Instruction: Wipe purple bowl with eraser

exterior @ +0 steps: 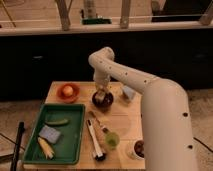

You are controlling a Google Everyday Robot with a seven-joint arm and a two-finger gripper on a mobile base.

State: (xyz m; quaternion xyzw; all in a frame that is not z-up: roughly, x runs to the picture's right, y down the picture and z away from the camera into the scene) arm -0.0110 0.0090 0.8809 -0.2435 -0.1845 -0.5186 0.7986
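white gripper (102, 93) hangs over the purple bowl (106, 104) with its tip down inside, and i cannot tell whether it is closed on anything. the purple bowl sits toward the back of the wooden bench (125, 122), between an orange bowl (67, 93) and a small pale block (129, 93), with a green tray (80, 131) nearer the front.

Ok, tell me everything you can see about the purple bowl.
The purple bowl is small, round and dark maroon-purple. It sits upright on the wooden table near its back edge, beside the orange bowl but apart from it. The pincer reaches down into its top, hiding most of the inside. Its material is unclear.
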